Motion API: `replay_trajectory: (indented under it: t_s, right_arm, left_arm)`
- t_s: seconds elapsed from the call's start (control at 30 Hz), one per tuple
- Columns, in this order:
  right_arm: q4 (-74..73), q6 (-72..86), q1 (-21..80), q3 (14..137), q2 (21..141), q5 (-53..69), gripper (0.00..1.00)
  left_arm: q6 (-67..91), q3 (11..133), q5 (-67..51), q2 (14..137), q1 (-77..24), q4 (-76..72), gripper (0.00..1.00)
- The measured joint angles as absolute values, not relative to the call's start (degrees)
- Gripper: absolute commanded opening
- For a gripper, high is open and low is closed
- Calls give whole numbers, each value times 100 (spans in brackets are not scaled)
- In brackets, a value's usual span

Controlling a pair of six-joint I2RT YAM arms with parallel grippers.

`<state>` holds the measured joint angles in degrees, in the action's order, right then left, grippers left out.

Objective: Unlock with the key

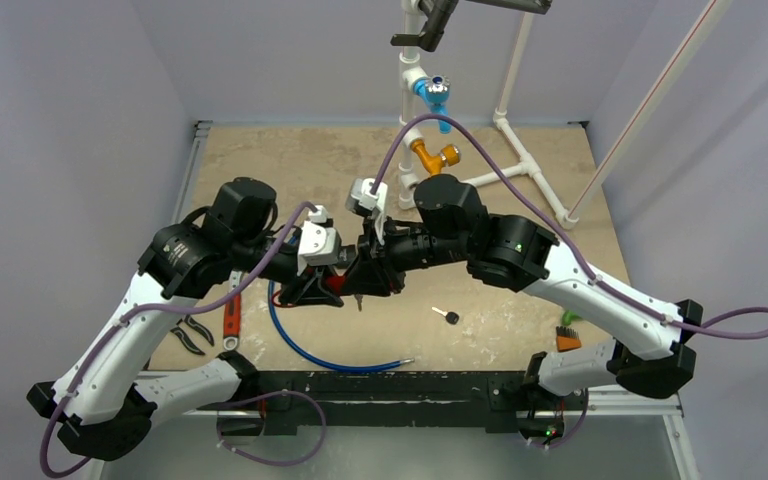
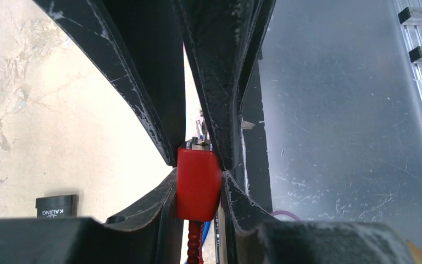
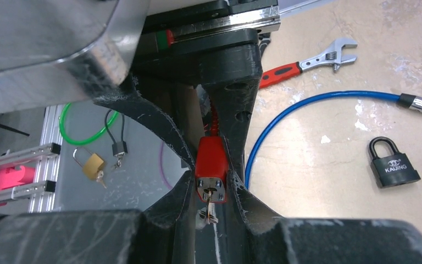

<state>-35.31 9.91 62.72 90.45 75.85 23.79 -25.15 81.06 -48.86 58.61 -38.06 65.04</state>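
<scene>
Item under inspection: the red block-shaped lock body is off the table, above its middle and near the front edge, between the two arms. A red ribbed cable runs out of its back end. A small metal key sits in the keyway on its silver end face.

Left gripper: clamped on the sides of the lock body, with both fingers pressed against the red casing.

Right gripper: jaws drawn narrow at the keyed end of the lock, with the key between them. The left wrist view shows these fingers converging on the key shank, just above the lock's end.

Surrounding items on the beige tabletop:
- A black padlock marked KAIJING lies apart from the arms.
- A blue cable loop curves along the front, its metal end fitting carrying a second key.
- A black-headed loose key lies alone, right of centre.
- A red-handled adjustable wrench and black-handled pliers lie at the left.

At the rear stands a white pipe frame carrying a blue valve and an orange valve. Off the table, the right wrist view shows a brass padlock beside a green loop.
</scene>
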Motion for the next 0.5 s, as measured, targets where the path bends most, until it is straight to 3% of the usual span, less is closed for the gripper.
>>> replay_trajectory:
  t_s: [0.1,0.2,0.37,0.5]
  right_arm:
    - [-3518,1024,6274,9045,7583,2349,43]
    - [-3463,1186,6270,9006,7548,2040,52]
    - [-3151,1457,6265,8388,6917,1258,50]
    - [-3063,1594,6263,8143,6267,381,38]
  left_arm:
    - [-2497,8099,-4884,5854,-3800,6484,0]
    - [-2416,8068,-4790,5789,-3802,6366,0]
    - [-2045,7948,-4333,5577,-3802,6027,0]
    - [-1739,7948,-4056,5489,-3802,5852,0]
